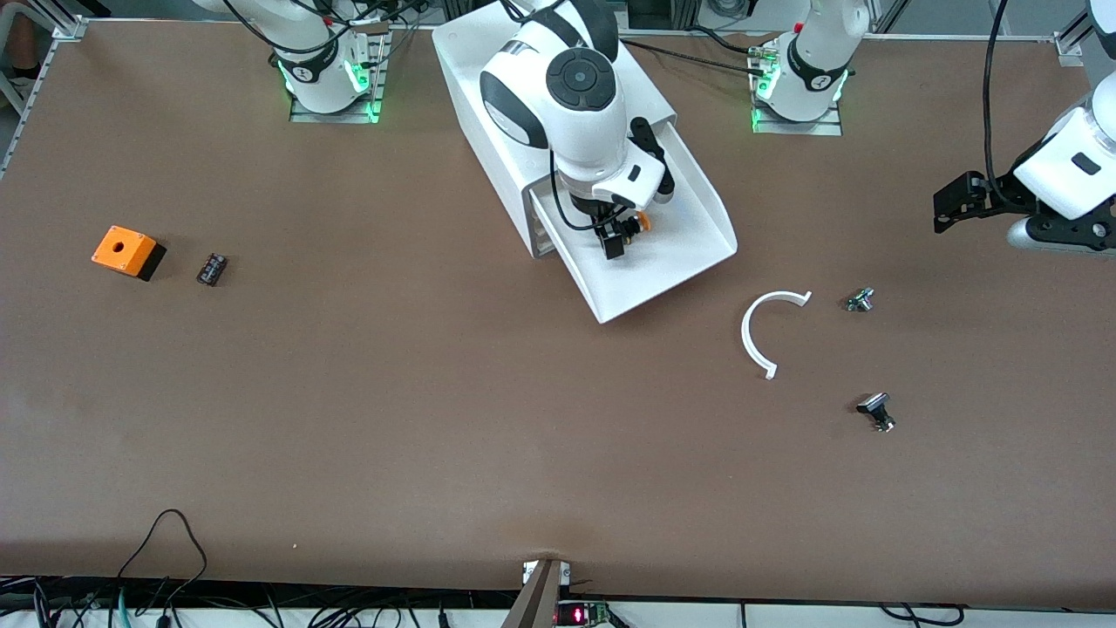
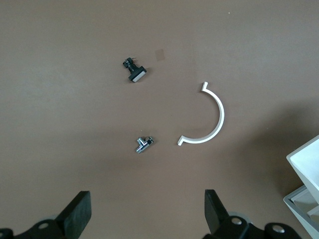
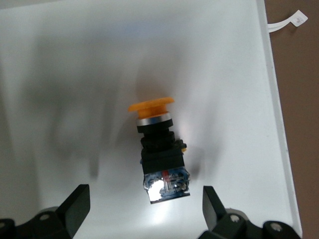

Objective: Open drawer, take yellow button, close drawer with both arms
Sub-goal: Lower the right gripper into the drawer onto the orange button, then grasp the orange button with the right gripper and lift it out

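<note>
The top drawer stands pulled out of the white cabinet. The button, with its orange cap and black body, lies on its side on the drawer floor; its orange cap also shows in the front view. My right gripper is open just above it, and the end of the button's body sits between the fingertips without touching them. In the front view the right gripper hangs over the open drawer. My left gripper is open and empty above the table at the left arm's end, also in the left wrist view.
A white C-shaped piece and two small black-and-silver parts lie between the drawer and the left arm's end. An orange cube with a hole and a small black part lie on the table far to my right.
</note>
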You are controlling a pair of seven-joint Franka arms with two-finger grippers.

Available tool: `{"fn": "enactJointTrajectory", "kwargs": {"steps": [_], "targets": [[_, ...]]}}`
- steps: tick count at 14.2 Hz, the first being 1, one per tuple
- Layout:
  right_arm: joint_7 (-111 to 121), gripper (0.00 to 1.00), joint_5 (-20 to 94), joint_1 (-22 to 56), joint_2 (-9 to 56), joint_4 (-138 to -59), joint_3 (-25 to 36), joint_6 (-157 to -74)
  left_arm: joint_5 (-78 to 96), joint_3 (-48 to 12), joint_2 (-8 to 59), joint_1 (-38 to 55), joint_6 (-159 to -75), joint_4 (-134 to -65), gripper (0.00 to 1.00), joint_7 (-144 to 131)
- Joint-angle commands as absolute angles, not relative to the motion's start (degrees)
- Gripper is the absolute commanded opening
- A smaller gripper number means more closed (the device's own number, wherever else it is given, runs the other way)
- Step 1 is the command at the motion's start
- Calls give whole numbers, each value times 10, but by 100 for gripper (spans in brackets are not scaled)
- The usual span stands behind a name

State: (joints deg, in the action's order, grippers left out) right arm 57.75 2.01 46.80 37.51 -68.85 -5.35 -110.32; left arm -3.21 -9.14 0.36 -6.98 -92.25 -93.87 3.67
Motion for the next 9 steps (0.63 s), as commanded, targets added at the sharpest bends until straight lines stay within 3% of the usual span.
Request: {"fn": "enactJointTrajectory", "kwargs": {"steps": [1,5,9], "targets": [[581,100,11,475,395,-667,-57,-1113,-28,-88,6,-65,-919,-930,100,36],[577,100,11,482,399,-669,-57,-1114,-24,-88,7,-67,-919,-930,100,36],[577,89,11,484,404,-669,-56,-1117,-24,-88,7,-67,-919,-930,100,36]]}}
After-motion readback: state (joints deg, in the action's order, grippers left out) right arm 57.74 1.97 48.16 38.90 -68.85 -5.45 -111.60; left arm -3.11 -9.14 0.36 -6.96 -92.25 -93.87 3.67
